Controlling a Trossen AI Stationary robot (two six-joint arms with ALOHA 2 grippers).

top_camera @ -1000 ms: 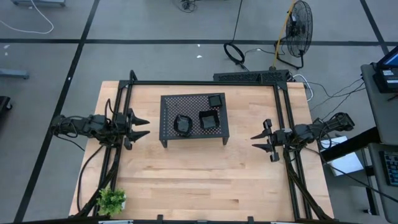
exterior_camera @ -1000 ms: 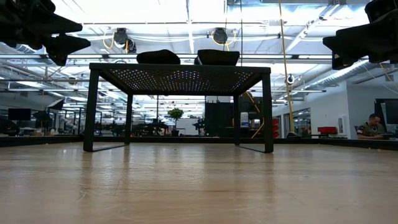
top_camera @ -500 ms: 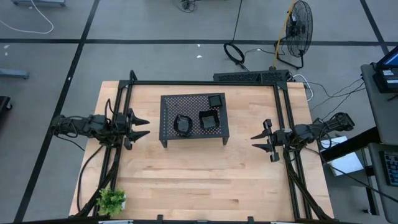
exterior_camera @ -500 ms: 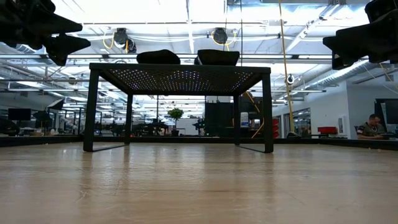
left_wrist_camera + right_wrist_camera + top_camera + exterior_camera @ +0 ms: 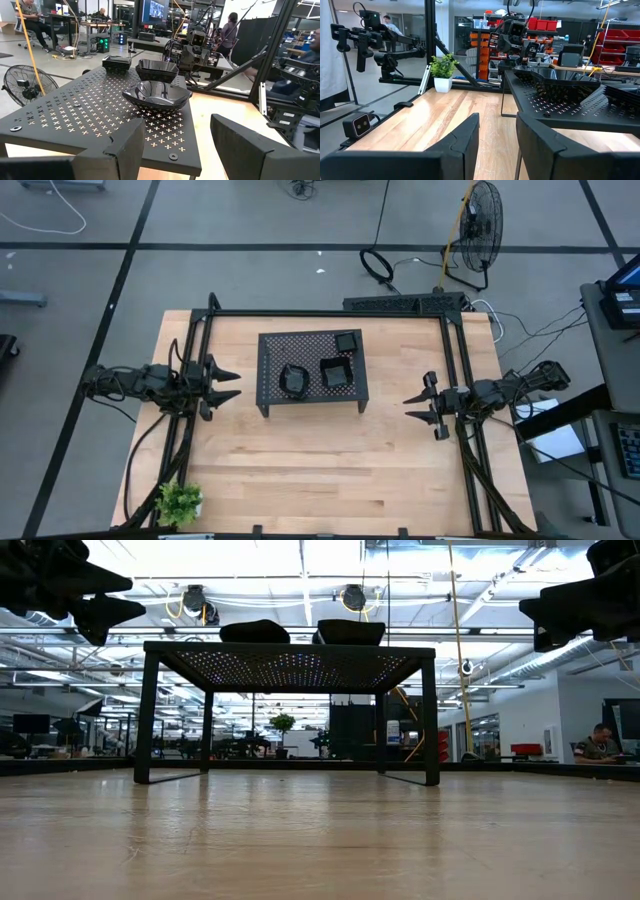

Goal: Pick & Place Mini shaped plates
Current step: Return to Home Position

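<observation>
Three sets of mini shaped plates rest on top of the black perforated rack (image 5: 310, 370): a wavy-edged dish (image 5: 294, 380) (image 5: 157, 95), a square dish (image 5: 333, 372) (image 5: 156, 70) and a low stack of square ones (image 5: 346, 340) (image 5: 117, 63). My left gripper (image 5: 236, 384) (image 5: 177, 150) hovers open left of the rack, pointing at it. My right gripper (image 5: 410, 408) (image 5: 497, 145) hovers open right of the rack, pointing at it. Neither touches anything. In the low view both grippers (image 5: 100, 600) (image 5: 560, 615) hang at about rack-top height.
A small green plant (image 5: 180, 502) (image 5: 442, 70) stands at the table's near left corner. Dark frame rails (image 5: 330, 313) run along the table's far, left and right edges. Bare wood (image 5: 320, 470) lies near of the rack. People sit at desks in the room beyond.
</observation>
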